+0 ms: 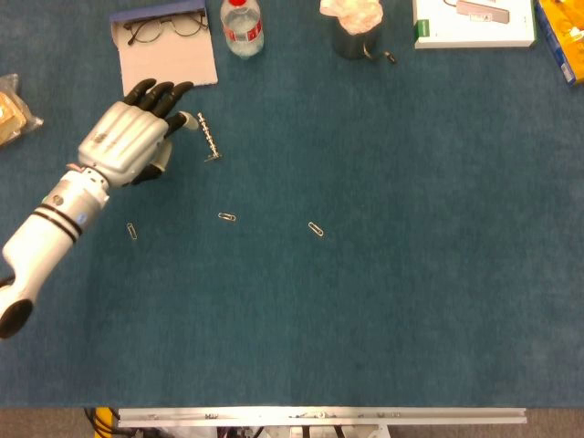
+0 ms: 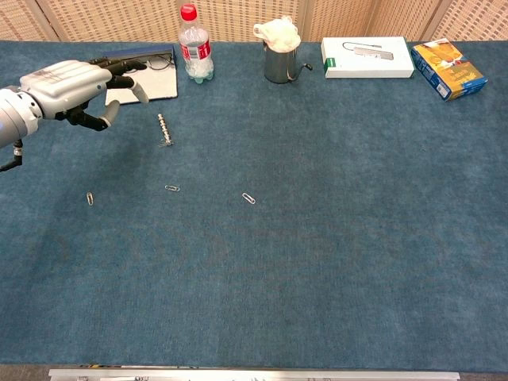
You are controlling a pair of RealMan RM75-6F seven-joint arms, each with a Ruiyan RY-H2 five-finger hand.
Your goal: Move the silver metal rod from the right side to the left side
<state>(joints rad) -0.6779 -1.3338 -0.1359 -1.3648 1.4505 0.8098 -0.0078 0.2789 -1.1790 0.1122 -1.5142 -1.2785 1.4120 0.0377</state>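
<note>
Just beside the rod (image 1: pixel 209 137) — left hand (image 1: pixel 128 141), fingers spread.

A blue carpet-like cloth (image 2: pixel 333 262) covered the whole table. Along the cloth's near edge ran a pale metal rail (image 1: pixel 319 416). Behind the cloth's far edge stood a woven wicker-patterned wall (image 2: pixel 238 17), tan, split by upright seams. Even, soft light lay over the cloth, without hard shadows.

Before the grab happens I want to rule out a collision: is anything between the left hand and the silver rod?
Nothing visible. The left hand is open just left of the silver rod, with only bare blue cloth between them.
</note>
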